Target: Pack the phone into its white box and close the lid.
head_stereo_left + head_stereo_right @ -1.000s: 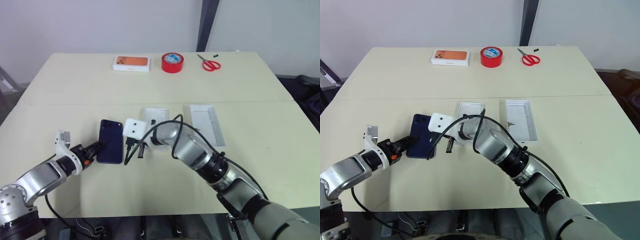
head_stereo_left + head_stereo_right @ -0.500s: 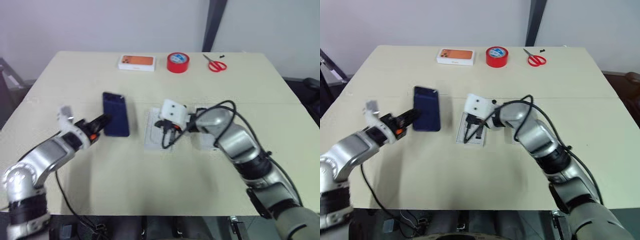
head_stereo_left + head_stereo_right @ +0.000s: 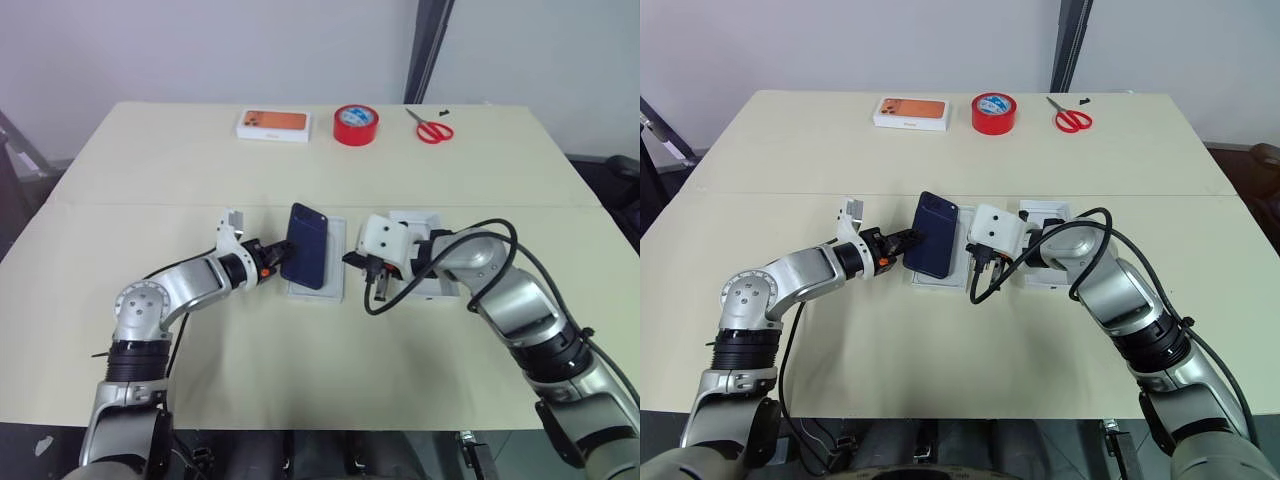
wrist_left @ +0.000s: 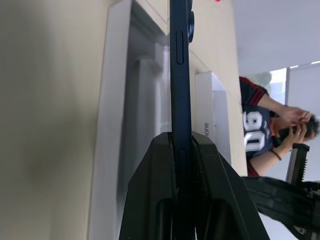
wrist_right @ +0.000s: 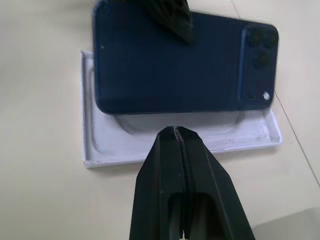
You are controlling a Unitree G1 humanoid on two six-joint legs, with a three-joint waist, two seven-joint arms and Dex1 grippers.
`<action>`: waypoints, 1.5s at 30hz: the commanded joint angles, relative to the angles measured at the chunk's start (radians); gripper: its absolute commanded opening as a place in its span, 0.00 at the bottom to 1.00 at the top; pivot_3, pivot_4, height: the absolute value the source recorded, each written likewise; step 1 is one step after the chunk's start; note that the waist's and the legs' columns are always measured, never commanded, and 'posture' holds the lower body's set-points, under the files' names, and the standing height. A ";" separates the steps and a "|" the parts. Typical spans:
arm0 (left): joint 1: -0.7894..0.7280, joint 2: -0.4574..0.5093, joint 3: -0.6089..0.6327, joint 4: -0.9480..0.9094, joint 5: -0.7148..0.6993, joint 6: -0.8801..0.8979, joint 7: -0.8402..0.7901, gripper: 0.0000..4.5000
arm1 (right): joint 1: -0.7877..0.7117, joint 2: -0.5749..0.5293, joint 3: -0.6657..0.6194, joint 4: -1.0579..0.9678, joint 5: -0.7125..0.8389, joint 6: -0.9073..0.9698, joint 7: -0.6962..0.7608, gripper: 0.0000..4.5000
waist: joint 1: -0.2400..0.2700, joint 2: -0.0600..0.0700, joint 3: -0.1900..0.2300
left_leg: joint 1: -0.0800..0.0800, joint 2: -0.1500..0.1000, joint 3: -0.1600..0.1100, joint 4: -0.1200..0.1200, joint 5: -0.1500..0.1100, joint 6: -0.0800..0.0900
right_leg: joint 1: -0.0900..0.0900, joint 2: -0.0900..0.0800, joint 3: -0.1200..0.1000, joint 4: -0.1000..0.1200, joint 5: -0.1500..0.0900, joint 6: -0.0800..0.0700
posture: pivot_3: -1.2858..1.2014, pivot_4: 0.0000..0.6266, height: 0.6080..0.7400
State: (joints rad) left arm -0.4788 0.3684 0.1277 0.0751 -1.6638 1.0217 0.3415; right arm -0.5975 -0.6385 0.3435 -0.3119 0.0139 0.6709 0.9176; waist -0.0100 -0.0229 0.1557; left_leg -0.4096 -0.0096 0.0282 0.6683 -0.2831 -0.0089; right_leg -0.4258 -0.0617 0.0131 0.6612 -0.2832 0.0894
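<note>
Left end effector (image 3: 272, 262) clenched on the phone (image 3: 305, 245) by one long edge — held raised and tilted over the open white box base at the middle of the bench (image 3: 300, 370). Right end effector (image 3: 366, 277) pressed fully shut on nothing, just beside the base's other side. Lay open just beyond it — the box's hollow lid, mostly hidden by the right arm.
</note>
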 commanded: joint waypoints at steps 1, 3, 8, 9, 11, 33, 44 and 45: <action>-0.023 -0.021 -0.003 -0.022 0.003 0.020 -0.023 0.01 | -0.004 -0.012 -0.023 -0.013 -0.008 -0.016 -0.016 0.00 | 0.000 0.000 0.000 | 0.000 0.000 0.000 0.000 0.000 0.000 | 0.000 0.000 0.000 0.000 0.000 0.000 | 0.52 0.24 0.88; -0.025 -0.035 0.000 -0.021 0.008 0.028 -0.023 0.01 | -0.005 -0.011 -0.020 -0.012 -0.008 -0.016 -0.020 0.00 | -0.001 0.000 0.000 | 0.000 0.000 0.000 0.000 0.000 0.000 | 0.000 0.000 0.000 0.000 0.000 0.000 | 0.52 0.24 0.88; -0.025 -0.062 0.000 -0.016 0.037 0.044 -0.023 0.01 | -0.002 -0.008 -0.015 -0.017 -0.006 -0.014 -0.021 0.00 | -0.002 0.000 0.000 | 0.000 0.000 0.000 0.000 0.000 0.000 | 0.000 0.000 0.000 0.000 0.000 0.000 | 0.52 0.24 0.88; -0.023 -0.065 0.001 -0.016 0.043 0.048 -0.025 0.10 | -0.001 -0.007 -0.014 -0.018 -0.006 -0.013 -0.021 0.00 | -0.001 0.000 0.000 | 0.000 0.000 0.000 0.000 0.000 0.000 | 0.000 0.000 0.000 0.000 0.000 0.000 | 0.52 0.24 0.88; -0.019 -0.069 0.003 -0.019 0.050 0.054 -0.027 0.29 | -0.001 -0.007 -0.012 -0.019 -0.007 -0.012 -0.021 0.00 | -0.001 0.000 0.000 | 0.000 0.000 0.000 0.000 0.000 0.000 | 0.000 0.000 0.000 0.000 0.000 0.000 | 0.52 0.24 0.88; 0.003 0.243 0.030 -0.285 0.159 0.115 -0.166 0.98 | -0.009 -0.009 -0.016 0.011 -0.009 0.012 -0.019 0.00 | -0.002 0.000 0.000 | 0.000 0.000 0.000 0.000 0.000 0.000 | 0.000 0.000 0.000 0.000 0.000 0.000 | 0.52 0.24 0.88; 0.047 0.369 -0.262 -0.338 0.836 -0.095 -0.490 0.01 | -0.038 0.045 0.049 0.127 -0.095 0.119 -0.107 0.00 | -0.001 0.000 0.001 | 0.000 0.000 0.001 -0.001 0.000 -0.001 | 0.000 0.000 0.000 0.000 0.000 -0.001 | 0.52 0.24 0.88; 0.047 0.361 -0.272 -0.331 0.865 -0.101 -0.509 0.01 | -0.038 0.047 0.050 0.122 -0.099 0.117 -0.113 0.00 | -0.001 0.000 0.001 | 0.000 0.000 0.001 -0.001 0.000 0.000 | 0.000 0.000 0.000 0.000 0.000 -0.001 | 0.52 0.24 0.88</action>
State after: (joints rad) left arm -0.4235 0.7337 -0.1375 -0.2506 -0.8535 0.9491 -0.1293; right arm -0.6142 -0.5949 0.4003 -0.1709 -0.0682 0.7880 0.8216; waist -0.0114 -0.0224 0.1562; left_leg -0.4095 -0.0095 0.0287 0.6674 -0.2829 -0.0092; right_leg -0.4258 -0.0619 0.0133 0.6607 -0.2834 0.0889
